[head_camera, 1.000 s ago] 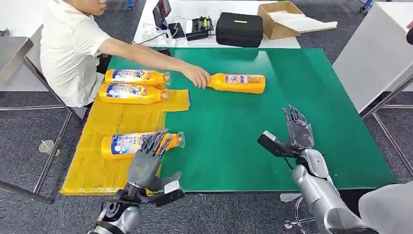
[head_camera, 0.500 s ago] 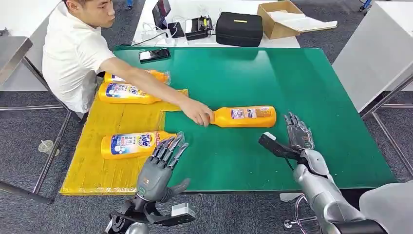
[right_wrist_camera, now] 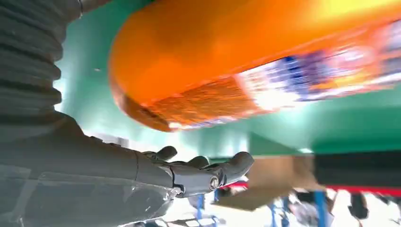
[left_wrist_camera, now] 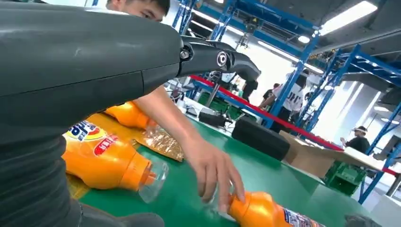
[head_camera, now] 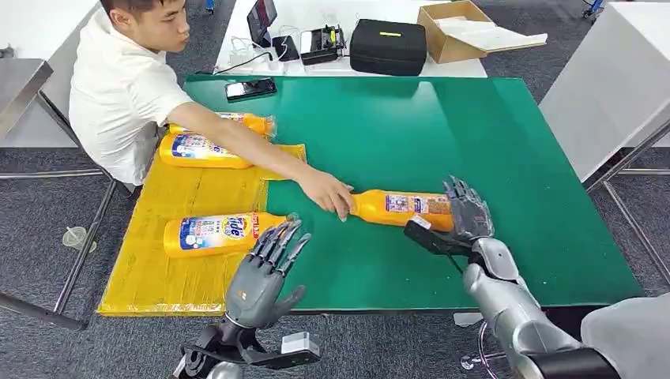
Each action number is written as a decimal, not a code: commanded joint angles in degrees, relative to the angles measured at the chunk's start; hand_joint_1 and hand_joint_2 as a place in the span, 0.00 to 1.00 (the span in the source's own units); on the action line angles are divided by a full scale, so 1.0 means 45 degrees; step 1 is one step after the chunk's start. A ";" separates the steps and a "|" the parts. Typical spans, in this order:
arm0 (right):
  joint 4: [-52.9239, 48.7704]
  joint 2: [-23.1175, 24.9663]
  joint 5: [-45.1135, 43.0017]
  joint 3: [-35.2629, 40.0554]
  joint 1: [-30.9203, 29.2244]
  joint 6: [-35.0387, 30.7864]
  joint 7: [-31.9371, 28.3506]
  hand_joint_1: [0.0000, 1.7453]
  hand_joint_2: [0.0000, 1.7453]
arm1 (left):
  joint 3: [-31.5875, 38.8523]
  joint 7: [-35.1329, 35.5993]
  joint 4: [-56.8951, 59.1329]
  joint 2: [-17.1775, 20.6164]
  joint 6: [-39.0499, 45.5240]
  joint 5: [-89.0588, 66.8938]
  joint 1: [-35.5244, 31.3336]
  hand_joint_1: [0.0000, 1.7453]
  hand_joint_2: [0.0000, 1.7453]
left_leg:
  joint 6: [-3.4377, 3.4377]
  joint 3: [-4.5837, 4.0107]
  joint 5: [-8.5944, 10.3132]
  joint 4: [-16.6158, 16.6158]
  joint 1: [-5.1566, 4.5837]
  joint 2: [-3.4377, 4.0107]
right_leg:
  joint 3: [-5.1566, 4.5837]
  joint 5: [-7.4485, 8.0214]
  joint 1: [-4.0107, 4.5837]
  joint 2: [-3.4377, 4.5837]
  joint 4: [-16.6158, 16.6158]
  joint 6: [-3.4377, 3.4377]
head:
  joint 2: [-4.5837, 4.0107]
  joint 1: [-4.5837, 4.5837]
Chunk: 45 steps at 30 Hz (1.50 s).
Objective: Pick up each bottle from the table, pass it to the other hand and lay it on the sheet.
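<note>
since the picture before, the person's hand (head_camera: 330,192) has slid the orange bottle (head_camera: 399,208) closer to the robot, and now its flat end sits by the right hand (head_camera: 468,215). that hand's fingers are spread and hold nothing. the left hand (head_camera: 261,272) is up near the table (head_camera: 506,142) edge, fingers spread. three more bottles (head_camera: 215,233) lie on the yellow sheet (head_camera: 182,197).

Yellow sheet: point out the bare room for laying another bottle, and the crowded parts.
Free: the yellow sheet near edge, below the nearest bottle, and the strip between it and the far two bottles. Crowded: the far end, crossed by the person's arm.
</note>
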 commanded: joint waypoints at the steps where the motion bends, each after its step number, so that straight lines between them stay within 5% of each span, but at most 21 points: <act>1: -0.3771 0.0685 0.0096 0.2158 0.1321 -0.0147 -0.0325 0.00 1.00 | -0.0058 0.0200 0.0432 0.0018 -0.0266 -0.0326 -0.0195 0.00 1.00 | -0.0012 0.0034 -0.0023 0.0001 0.0018 0.0048 | 0.0026 -0.0008 0.0025 0.0032 -0.0009 -0.0045 | 0.0000 0.0000; 5: -0.4037 0.0588 -0.0355 0.2783 0.1277 0.0856 -0.0237 0.00 1.00 | -0.0083 0.0150 0.0545 -0.0043 -0.0293 -0.0346 -0.0248 0.00 1.00 | -0.0011 0.0033 -0.0028 0.0007 0.0017 0.0053 | 0.0020 -0.0014 0.0023 0.0034 0.0000 -0.0049 | 0.0000 0.0000; 10: -0.0694 0.0679 -0.2303 0.2587 -0.0284 0.3087 -0.0489 0.00 1.00 | -0.0401 -0.0213 0.1110 -0.0099 0.0056 0.0197 -0.0576 0.00 1.00 | -0.0005 0.0015 -0.0011 0.0001 0.0009 0.0035 | 0.0005 -0.0003 0.0012 0.0021 -0.0003 -0.0034 | 0.0000 0.0000; 12: 0.0751 0.0562 -0.2511 0.2642 -0.0940 0.4251 0.0773 0.33 1.00 | -0.0498 -0.0168 0.1248 0.0017 0.0334 0.0411 -0.0664 0.00 1.00 | -0.0008 0.0047 -0.0028 0.0015 0.0019 0.0056 | 0.0043 -0.0012 0.0027 0.0030 -0.0002 -0.0064 | 0.0000 0.0005; 13: 0.1160 0.0476 -0.2103 0.2988 -0.1161 0.4431 0.1478 0.03 1.00 | -0.0507 -0.0098 0.1302 0.0080 0.0430 0.0487 -0.0668 0.00 1.00 | -0.0005 0.0035 -0.0016 0.0004 0.0006 0.0043 | 0.0028 -0.0006 0.0011 0.0023 -0.0003 -0.0049 | 0.0000 0.0000; 14: 0.1178 0.0519 -0.2292 0.2764 -0.1123 0.4207 0.1660 0.01 1.00 | -0.0510 -0.0084 0.1302 0.0110 0.0469 0.0502 -0.0651 0.00 1.00 | -0.0005 0.0026 -0.0010 -0.0001 0.0007 0.0040 | 0.0018 0.0002 0.0011 0.0023 -0.0008 -0.0041 | 0.0000 0.0000; 29: 0.0062 0.0703 -0.0127 0.3710 -0.0652 0.2760 0.4909 0.00 1.00 | -0.0266 0.0526 0.0828 0.0012 0.0444 -0.0021 -0.0148 0.00 1.00 | -0.0011 0.0084 -0.0026 0.0005 0.0029 0.0052 | 0.0079 -0.0010 0.0039 0.0020 -0.0019 -0.0074 | 0.0000 0.0000; 33: -0.0055 0.0714 -0.0278 0.3212 -0.0567 0.3678 0.4511 0.00 1.00 | -0.0196 0.0462 0.0927 -0.0004 0.0315 -0.0083 -0.0179 0.00 1.00 | -0.0005 0.0054 -0.0010 0.0000 0.0020 0.0027 | 0.0052 -0.0002 0.0026 0.0005 -0.0016 -0.0047 | 0.0000 0.0000; 34: 0.0160 0.0740 -0.0467 0.3036 -0.0626 0.4027 0.4403 0.04 1.00 | -0.0209 0.0380 0.1033 -0.0027 0.0359 -0.0053 -0.0249 0.00 1.00 | -0.0007 0.0065 -0.0015 0.0002 0.0025 0.0029 | 0.0064 -0.0007 0.0032 0.0003 -0.0017 -0.0059 | 0.0000 0.0000; 36: 0.0494 0.0695 -0.0430 0.3026 -0.0728 0.4174 0.4260 1.00 1.00 | -0.0225 0.0284 0.1206 -0.0074 0.0389 0.0039 -0.0353 0.00 1.00 | -0.0002 0.0046 -0.0001 -0.0002 0.0013 0.0016 | 0.0045 0.0001 0.0017 -0.0003 -0.0013 -0.0037 | 0.0000 0.0000; 42: 0.1083 0.0682 -0.0685 0.2793 -0.0826 0.4763 0.4124 1.00 1.00 | -0.0279 0.0148 0.1442 -0.0114 0.0457 0.0231 -0.0523 0.00 1.00 | -0.0005 0.0090 0.0001 -0.0007 0.0022 0.0020 | 0.0077 -0.0001 0.0027 -0.0010 -0.0027 -0.0049 | 0.0000 0.0000; 45: 0.1257 0.0627 -0.2366 0.1810 -0.0630 0.6282 0.2113 1.00 1.00 | -0.0328 -0.0378 0.1579 -0.0090 0.0589 0.0964 -0.0600 0.00 1.00 | -0.0006 0.0107 -0.0006 -0.0004 0.0029 0.0025 | 0.0100 -0.0004 0.0037 -0.0007 -0.0032 -0.0060 | 0.0000 0.0000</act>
